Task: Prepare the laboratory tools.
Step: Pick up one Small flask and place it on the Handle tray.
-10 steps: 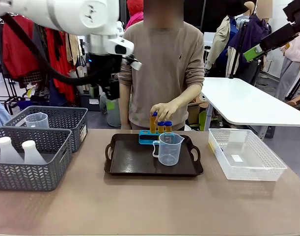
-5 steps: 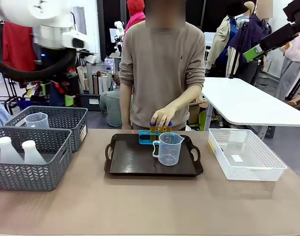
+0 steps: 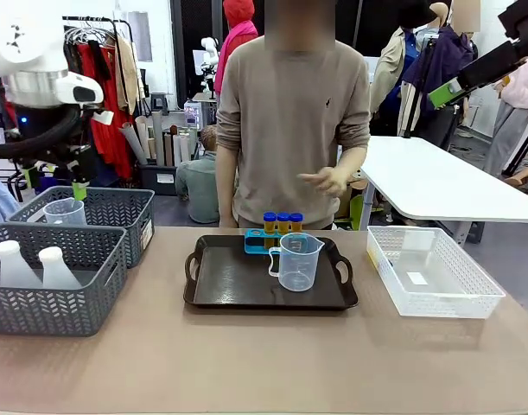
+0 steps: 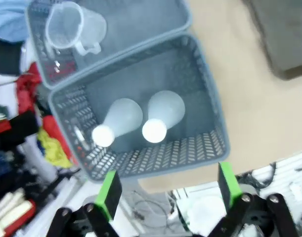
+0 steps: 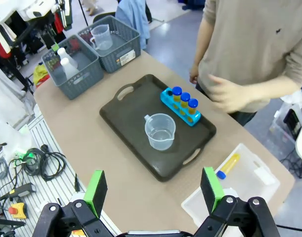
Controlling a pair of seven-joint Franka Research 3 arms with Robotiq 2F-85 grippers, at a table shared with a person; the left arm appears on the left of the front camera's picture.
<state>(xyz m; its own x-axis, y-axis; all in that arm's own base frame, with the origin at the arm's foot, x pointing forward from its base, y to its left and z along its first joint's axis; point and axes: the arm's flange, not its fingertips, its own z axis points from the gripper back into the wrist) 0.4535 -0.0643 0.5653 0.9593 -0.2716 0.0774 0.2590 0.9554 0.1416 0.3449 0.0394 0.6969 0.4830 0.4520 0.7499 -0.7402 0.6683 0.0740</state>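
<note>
A blue rack (image 3: pixel 262 241) holding three amber tubes (image 3: pixel 283 221) with blue caps stands at the far edge of the black tray (image 3: pixel 238 290). A clear beaker (image 3: pixel 298 260) stands in front of it. Another tube (image 5: pixel 229 165) lies in the white basket (image 5: pixel 249 197). Two white flasks (image 4: pixel 163 112) sit in the near grey basket (image 4: pixel 210 103), and a second beaker (image 4: pixel 73 27) in the far one. My left gripper (image 4: pixel 168 190) hangs open above the flasks, apart from them. Open and holding nothing, my right gripper (image 5: pixel 153 190) hovers high over the table's right side.
The person stands behind the tray with one hand (image 3: pixel 327 180) raised above the rack. The two grey baskets (image 3: pixel 52 285) fill the table's left end. Bare tabletop (image 3: pixel 272 354) runs along the near edge.
My left arm swung from the middle to the left, above the grey baskets. The person set a third tube into the rack and lifted the hand away.
</note>
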